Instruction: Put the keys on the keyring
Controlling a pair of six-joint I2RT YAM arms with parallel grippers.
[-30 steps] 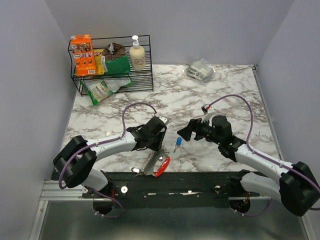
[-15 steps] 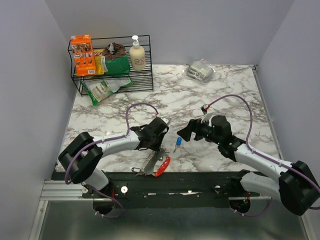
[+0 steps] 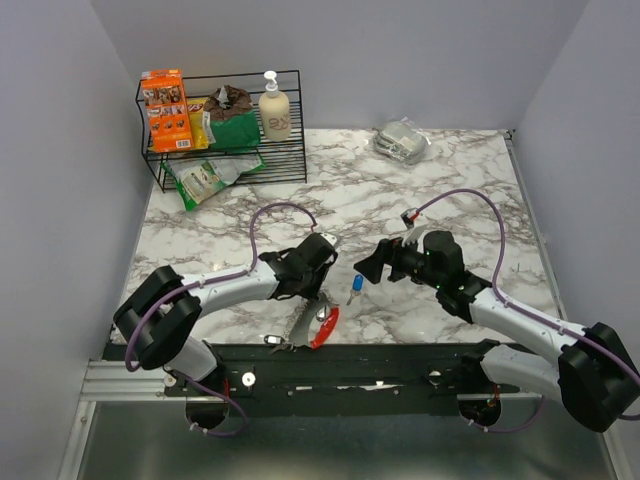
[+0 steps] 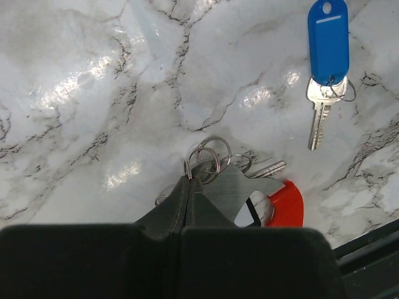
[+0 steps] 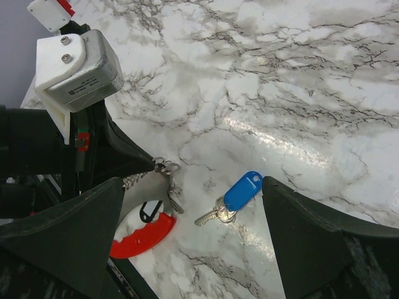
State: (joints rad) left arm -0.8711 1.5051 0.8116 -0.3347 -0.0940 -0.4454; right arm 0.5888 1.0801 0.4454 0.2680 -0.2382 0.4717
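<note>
The keyring lies near the table's front edge: a red clip (image 3: 325, 328) (image 4: 288, 202) (image 5: 140, 237), a short chain and small silver rings (image 4: 207, 159) (image 5: 165, 167). A plain silver key (image 5: 175, 202) hangs from those rings. My left gripper (image 3: 315, 293) (image 4: 190, 179) is shut, its tips pinching one ring of the keyring. A second key with a blue plastic tag (image 3: 357, 285) (image 4: 327, 37) (image 5: 243, 190) lies loose on the marble just right of it. My right gripper (image 3: 366, 268) (image 5: 193, 187) hovers over that blue-tagged key, open wide and holding nothing.
A black wire rack (image 3: 290, 160) at the back left holds an orange box (image 3: 164, 110), a soap bottle (image 3: 274, 110) and bags. A green packet (image 3: 200, 180) lies in front of it. A silver foil pack (image 3: 402, 140) sits at the back. A black rail (image 3: 400, 360) borders the front edge.
My left gripper has closed its jaws on a ring of the keyring, and the clip shifted slightly. The right gripper and the blue-tagged key have stayed put.
</note>
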